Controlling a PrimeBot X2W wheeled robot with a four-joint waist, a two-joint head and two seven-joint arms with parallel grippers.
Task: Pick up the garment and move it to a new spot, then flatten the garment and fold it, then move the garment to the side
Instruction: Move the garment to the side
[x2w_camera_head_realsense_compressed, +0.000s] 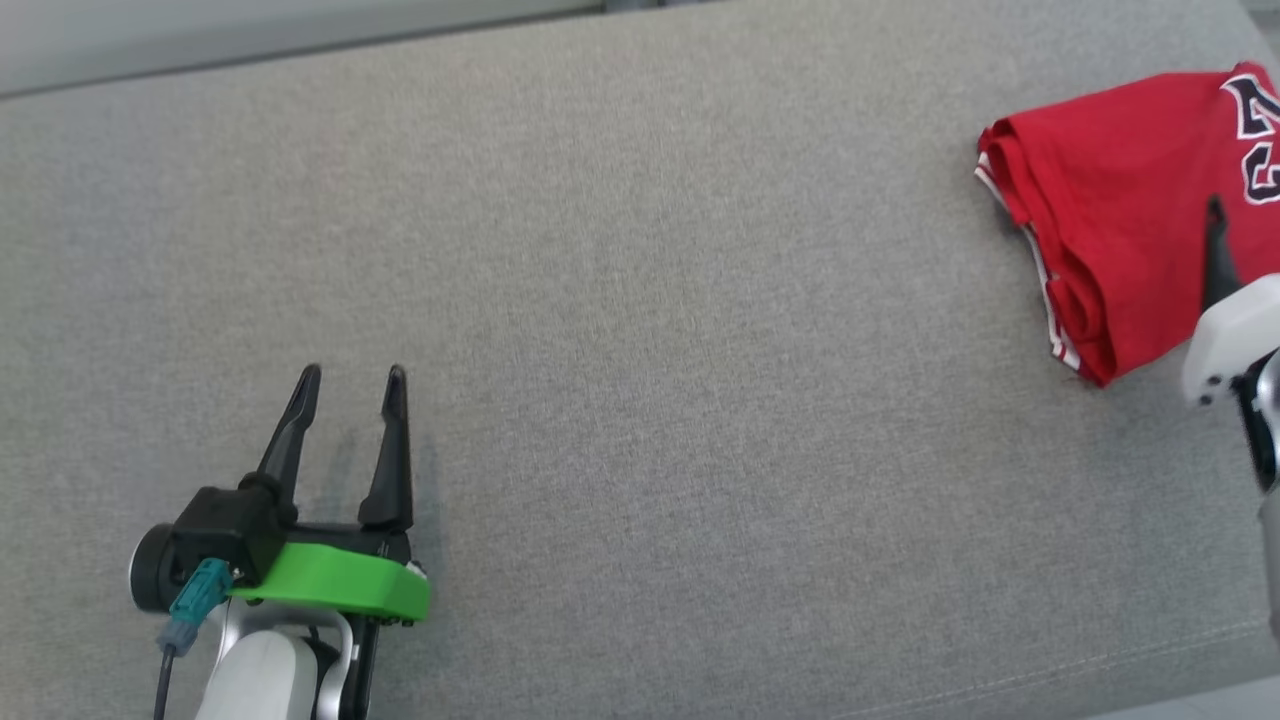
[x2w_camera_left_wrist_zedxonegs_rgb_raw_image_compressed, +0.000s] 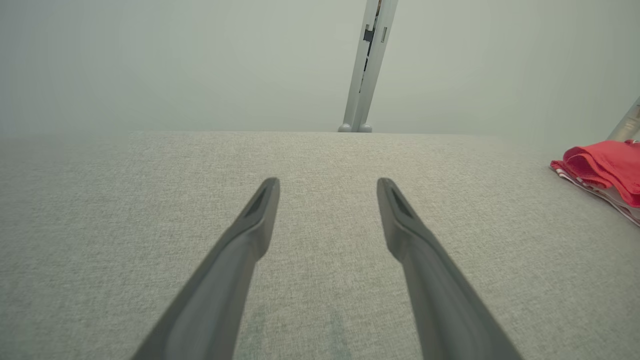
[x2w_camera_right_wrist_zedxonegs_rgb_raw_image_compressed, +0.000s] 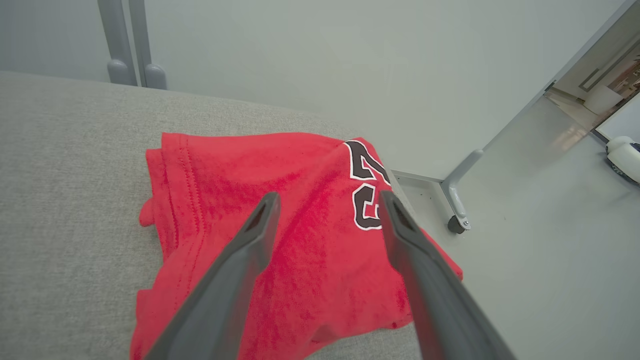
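On the grey fabric surface (x2w_camera_head_realsense_compressed: 640, 300), far right edge: one red garment (x2w_camera_head_realsense_compressed: 1120, 210), folded into a compact bundle, black-and-white lettering (x2w_camera_right_wrist_zedxonegs_rgb_raw_image_compressed: 367, 185) uppermost, one corner overhanging the edge.

Right gripper (x2w_camera_right_wrist_zedxonegs_rgb_raw_image_compressed: 328, 195): poised over the garment, fingers spread wide apart, nothing between them; whether the tips touch the cloth cannot be told.

Left gripper (x2w_camera_head_realsense_compressed: 353, 372): lower left, well apart from the garment, fingers parted over bare fabric, empty.

Background: pale wall, grey metal post (x2w_camera_left_wrist_zedxonegs_rgb_raw_image_compressed: 367, 65) beyond the surface.
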